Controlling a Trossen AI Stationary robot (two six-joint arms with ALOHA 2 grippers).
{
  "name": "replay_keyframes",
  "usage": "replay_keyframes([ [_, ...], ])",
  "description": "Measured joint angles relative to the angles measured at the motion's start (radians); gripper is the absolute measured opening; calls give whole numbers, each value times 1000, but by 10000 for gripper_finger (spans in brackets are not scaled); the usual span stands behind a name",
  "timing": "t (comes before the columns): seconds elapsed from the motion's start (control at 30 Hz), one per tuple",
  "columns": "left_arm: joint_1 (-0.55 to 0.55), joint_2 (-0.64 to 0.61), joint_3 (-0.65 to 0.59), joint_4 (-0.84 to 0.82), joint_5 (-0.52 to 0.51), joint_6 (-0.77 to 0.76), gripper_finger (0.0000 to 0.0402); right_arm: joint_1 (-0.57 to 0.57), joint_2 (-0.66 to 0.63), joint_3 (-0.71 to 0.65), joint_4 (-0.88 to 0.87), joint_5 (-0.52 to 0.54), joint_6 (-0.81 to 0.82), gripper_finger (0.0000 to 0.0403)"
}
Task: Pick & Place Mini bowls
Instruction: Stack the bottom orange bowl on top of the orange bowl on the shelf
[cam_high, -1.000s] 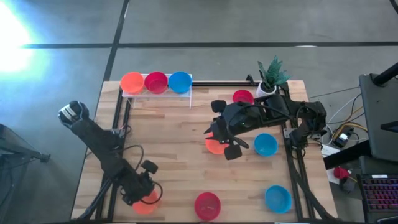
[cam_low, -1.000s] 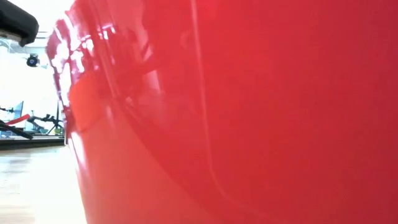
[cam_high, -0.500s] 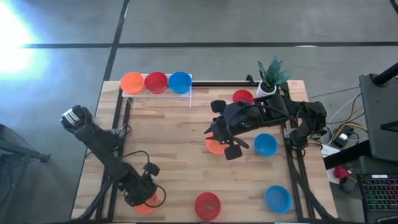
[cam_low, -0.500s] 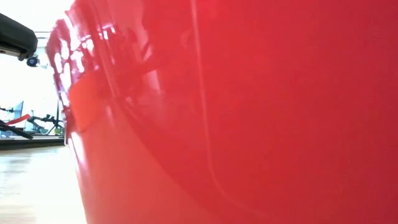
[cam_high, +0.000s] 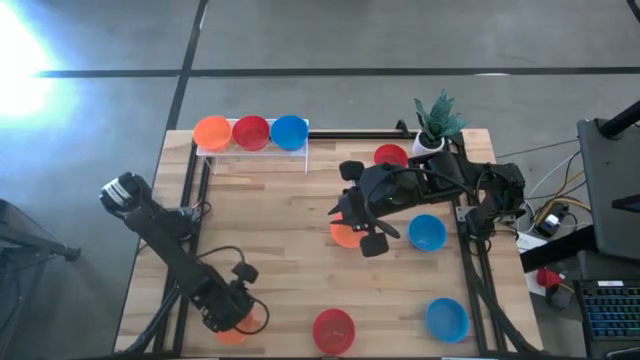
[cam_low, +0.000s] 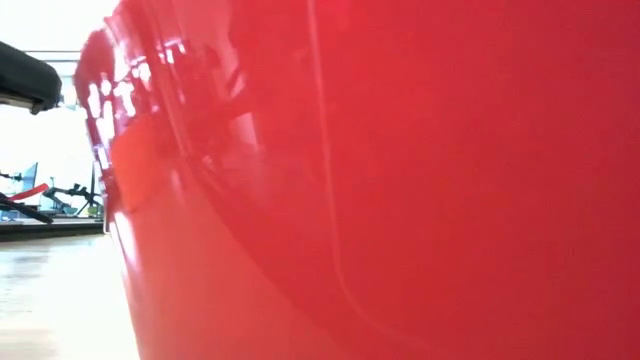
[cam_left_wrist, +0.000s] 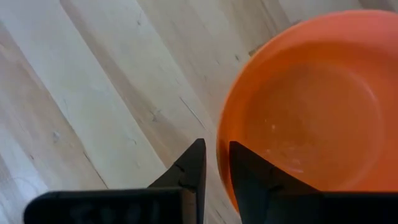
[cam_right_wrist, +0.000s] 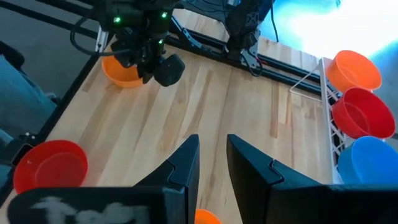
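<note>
Wooden surface (cam_high: 280, 230) carries the left gripper (cam_left_wrist: 214, 168), its narrowly parted fingers straddling an orange mini bowl's (cam_left_wrist: 311, 106) rim at the near-left corner, while the right gripper (cam_right_wrist: 211, 155) hovers mid-surface, slightly parted, empty.

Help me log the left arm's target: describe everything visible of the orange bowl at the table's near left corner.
The orange bowl is small, round, plain glossy plastic, upright and empty, on the wooden table at its near left corner. The left gripper hangs over it, narrow-set jaws straddling its rim; contact cannot be confirmed. From above the gripper mostly hides it.
</note>
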Motion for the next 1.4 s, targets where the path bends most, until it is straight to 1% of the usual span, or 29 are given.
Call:
replay_keyframes([
  [0.17, 0, 31, 0, 6, -4, -6, 64, 0, 0, 0, 7, 0, 24, 79],
  [0.27, 0, 58, 0, 7, -37, -51, 64, 0, 1, 0, 28, 0, 28, 79],
  [0.33, 0, 77, 0, 14, -51, -71, 64, 0, 1, 0, 51, 0, 19, 79],
  [0.5, 0, 112, 2, 22, -52, -92, 63, -1, 1, 0, 85, 0, -10, 79],
  [0.6, 2, 112, 3, 21, -49, -87, 49, -1, 1, 0, 91, 1, -32, 79],
  [0.73, 14, 87, 1, 17, -32, -84, 10, -1, 1, 0, 102, 1, -49, 79],
  [0.8, 22, 70, 0, 14, -34, -83, 6, -1, 1, 0, 106, 1, -49, 79],
  [0.9, 39, 34, -1, 0, -47, -91, 2, -1, 1, 0, 106, 1, -42, 79],
  [1.03, 63, -43, 0, -61, -73, -138, 1, -1, 1, 0, 106, 1, -51, 79],
  [1.27, 94, -251, 13, -187, -133, -265, 0, -2, 1, 0, 106, 2, -61, 79],
  [1.4, 117, -384, 29, -241, -211, -320, 0, -2, 1, 0, 106, 2, -67, 79],
])
